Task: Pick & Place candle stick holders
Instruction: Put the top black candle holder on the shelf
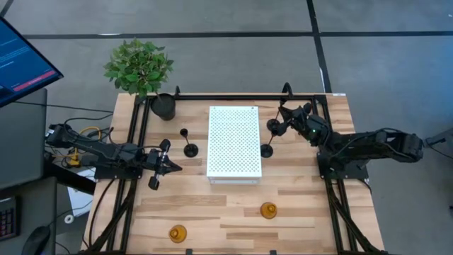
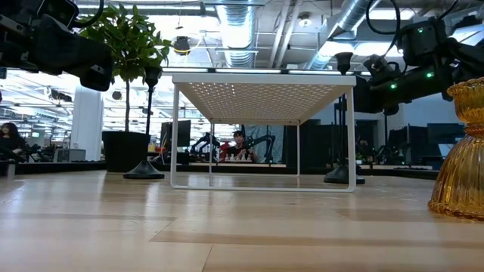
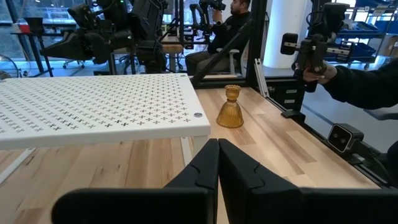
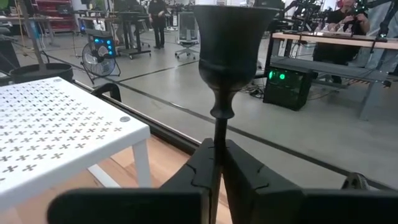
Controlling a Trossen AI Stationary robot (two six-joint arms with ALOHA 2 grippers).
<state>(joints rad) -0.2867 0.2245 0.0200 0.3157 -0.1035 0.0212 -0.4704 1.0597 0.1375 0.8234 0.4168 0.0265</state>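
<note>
A white perforated rack (image 1: 234, 142) stands mid-table. To its right, a black candle stick holder (image 1: 270, 138) stands upright on its disc base (image 2: 344, 178). My right gripper (image 4: 217, 146) is shut on it. Another black holder (image 1: 188, 142) stands on its disc base left of the rack. Two amber holders (image 1: 268, 210) (image 1: 177, 233) sit on their bases near the front edge. My left gripper (image 1: 173, 167) hovers shut and empty left of the rack. My right gripper pinches the black holder's thin stem (image 4: 218, 127) between its two fingers, a little below the cup (image 4: 227, 43). The fingers come in level from the table's right side and lie across the stem. The holder is upright, and its base appears to rest on the table.
A black pot (image 1: 163, 106) with a green plant (image 1: 138, 65) stands at the far left corner. Black frame rails (image 1: 138, 134) run along the table's sides. Beyond the table, a person's sleeved hand (image 3: 360, 81) holds a device. Bare wood lies between the rack and the amber holders.
</note>
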